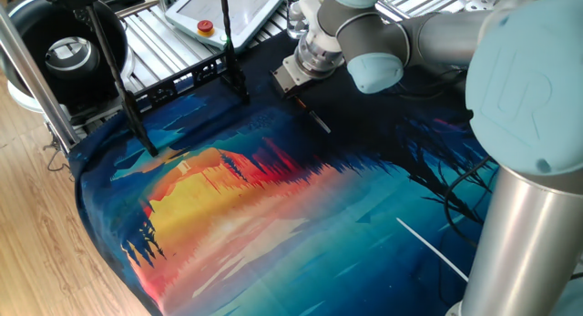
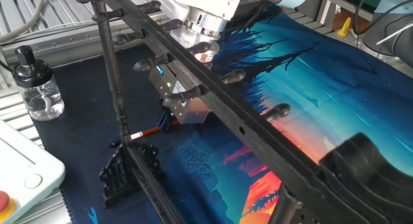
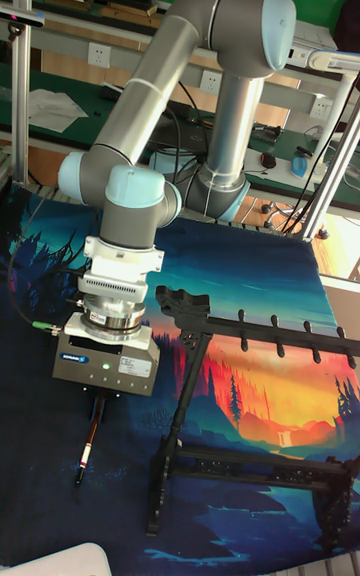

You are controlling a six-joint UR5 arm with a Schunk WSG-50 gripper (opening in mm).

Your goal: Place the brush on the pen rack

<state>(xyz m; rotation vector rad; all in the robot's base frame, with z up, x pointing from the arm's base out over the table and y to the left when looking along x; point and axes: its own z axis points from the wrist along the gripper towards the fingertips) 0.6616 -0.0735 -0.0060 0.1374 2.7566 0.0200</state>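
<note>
Across the desk [image 1: 273, 225] lies a printed sunset mat, with the pen rack [image 3: 250, 406] standing on it, nothing on its notched bar. Beside the rack, the gripper [image 3: 99, 404] is down at the mat, jaws clamped on the brush [image 3: 88, 441], whose whitish tip touches the dark cloth.

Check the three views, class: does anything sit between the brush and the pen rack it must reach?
Nothing visible does. The brush is held in the gripper's jaws, its tip on the dark mat, and the stretch of mat between it and the pen rack is bare. The spray bottle stands well off to the side.
</note>
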